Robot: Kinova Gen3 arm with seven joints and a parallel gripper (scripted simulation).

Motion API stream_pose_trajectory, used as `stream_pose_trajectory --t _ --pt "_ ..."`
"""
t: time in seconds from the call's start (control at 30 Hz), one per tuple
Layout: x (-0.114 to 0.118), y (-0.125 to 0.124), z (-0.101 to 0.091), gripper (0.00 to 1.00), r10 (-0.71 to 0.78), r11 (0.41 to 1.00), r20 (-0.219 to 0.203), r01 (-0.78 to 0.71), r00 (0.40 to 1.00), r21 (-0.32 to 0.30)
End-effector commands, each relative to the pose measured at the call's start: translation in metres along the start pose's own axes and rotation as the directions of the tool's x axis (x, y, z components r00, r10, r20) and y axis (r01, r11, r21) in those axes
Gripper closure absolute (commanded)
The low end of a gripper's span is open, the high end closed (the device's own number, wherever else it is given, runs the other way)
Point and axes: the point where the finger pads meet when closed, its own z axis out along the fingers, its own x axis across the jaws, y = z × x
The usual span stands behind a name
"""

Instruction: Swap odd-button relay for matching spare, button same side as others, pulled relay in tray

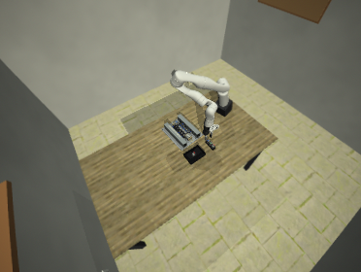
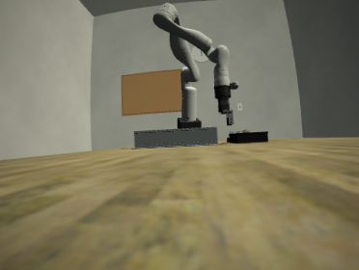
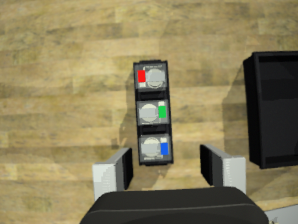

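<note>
Hovering with gripper point(image 1: 209, 134) point(image 2: 230, 123) point(image 3: 166, 160) fingers spread and nothing held, over wood-grained table point(image 1: 141, 189) point(image 2: 179, 202) point(image 3: 60, 110), near the blue-button end of black spare holder point(image 1: 210, 144) point(image 3: 153, 95). Standing amid grey walls point(image 1: 121, 44) point(image 2: 135, 43) and pale, green-jointed floor tiles point(image 1: 301, 194). Seating in one row, beside black tray point(image 1: 189, 161) point(image 2: 248, 138) point(image 3: 254, 110): clear-topped spares with red point(image 3: 151, 77), green point(image 3: 152, 113) and blue buttons point(image 3: 164, 148), red lying opposite the other two.
</note>
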Motion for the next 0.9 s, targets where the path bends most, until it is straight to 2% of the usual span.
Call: stream_pose_trajectory --t 0.0,0.27,0.37,0.87 --pt "-0.006 -0.004 0.009 0.0 -0.007 1.0 0.013 0.007 1.0 0.005" --pt "-0.009 -0.006 0.032 0.0 -0.01 1.0 0.017 0.01 1.0 0.007" --pt "-0.004 -0.002 0.03 0.0 -0.004 1.0 0.006 0.004 1.0 0.002" --pt "-0.012 -0.008 0.037 0.0 -0.01 1.0 0.017 0.01 1.0 0.007"
